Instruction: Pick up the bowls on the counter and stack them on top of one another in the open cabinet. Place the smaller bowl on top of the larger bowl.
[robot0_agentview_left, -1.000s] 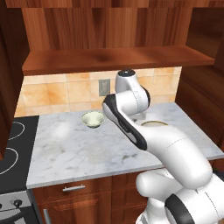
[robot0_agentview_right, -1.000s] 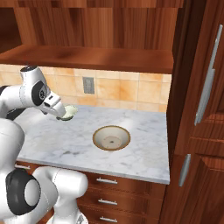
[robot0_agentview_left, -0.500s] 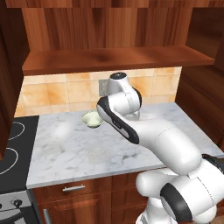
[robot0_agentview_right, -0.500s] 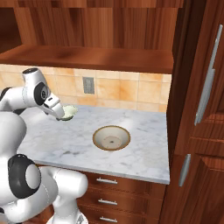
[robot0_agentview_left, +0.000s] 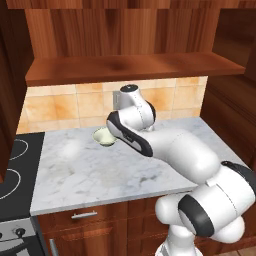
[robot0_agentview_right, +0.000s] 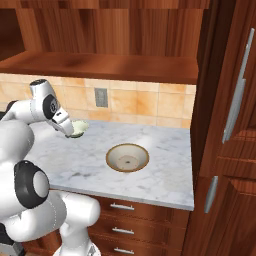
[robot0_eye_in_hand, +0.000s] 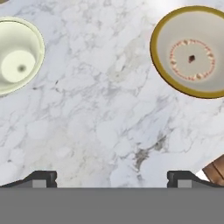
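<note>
The smaller bowl (robot0_eye_in_hand: 17, 54), cream-green and deep, sits at the left of the hand view. The larger bowl (robot0_eye_in_hand: 192, 57), tan-rimmed with a pale speckled inside, sits at the right. Both rest upright on the marble counter (robot0_eye_in_hand: 109, 109). My gripper (robot0_eye_in_hand: 112, 179) hangs above the bare marble between them, open, with nothing between its tips. From the right base the smaller bowl (robot0_agentview_right: 79, 128) lies just beside my hand and the larger bowl (robot0_agentview_right: 127, 157) stands free mid-counter. In the left base view my arm hides the larger bowl; the smaller bowl (robot0_agentview_left: 104, 136) shows. The cabinet shelf (robot0_agentview_left: 125, 67) is above.
A black stovetop (robot0_agentview_left: 10, 170) borders the counter on the left. A tall wooden cabinet with a long metal handle (robot0_agentview_right: 235, 100) stands at the right end. A wall outlet (robot0_agentview_right: 101, 97) sits on the tiled backsplash, and drawers (robot0_agentview_right: 125, 207) run under the counter.
My arm has swung leftward over the counter, and its forearm now covers the larger bowl in the left base view. Both bowls stay where they were, and the gripper stays open.
</note>
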